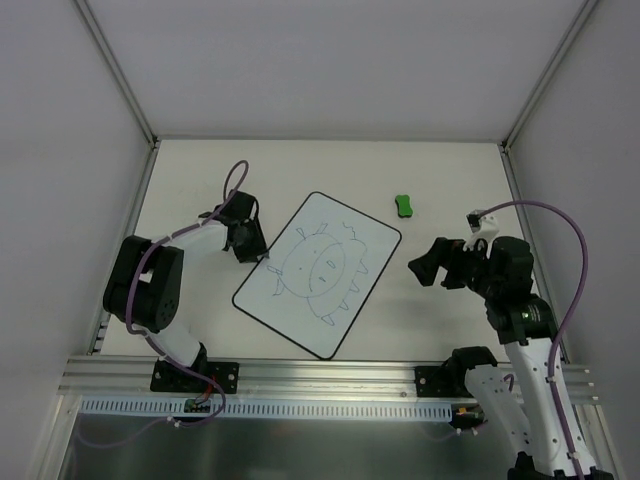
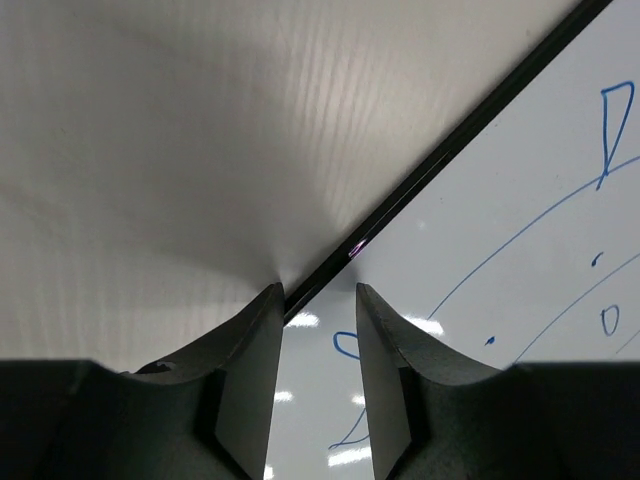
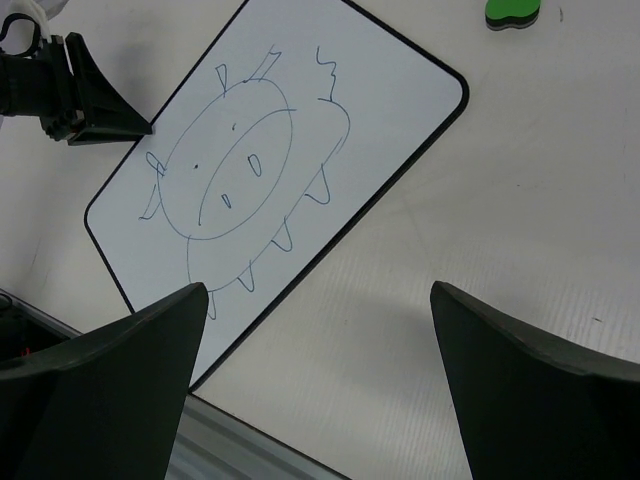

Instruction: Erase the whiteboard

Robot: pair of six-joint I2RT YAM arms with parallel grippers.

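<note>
The whiteboard (image 1: 320,270) lies tilted on the table with a blue doodle of a spiky round creature on it. In the right wrist view the whiteboard (image 3: 300,130) fills the upper left. My left gripper (image 1: 262,258) is down at the board's left edge. In its own view the left gripper (image 2: 318,290) has a narrow gap between its fingers, which straddle the black edge of the whiteboard (image 2: 500,250) with nothing clamped. My right gripper (image 1: 420,268) hovers to the right of the board. The right gripper (image 3: 318,290) is wide open and empty.
A small green eraser (image 1: 404,205) lies on the table beyond the board's far right corner, and the eraser (image 3: 512,12) shows at the top of the right wrist view. White walls enclose the table. A metal rail (image 1: 330,375) runs along the near edge.
</note>
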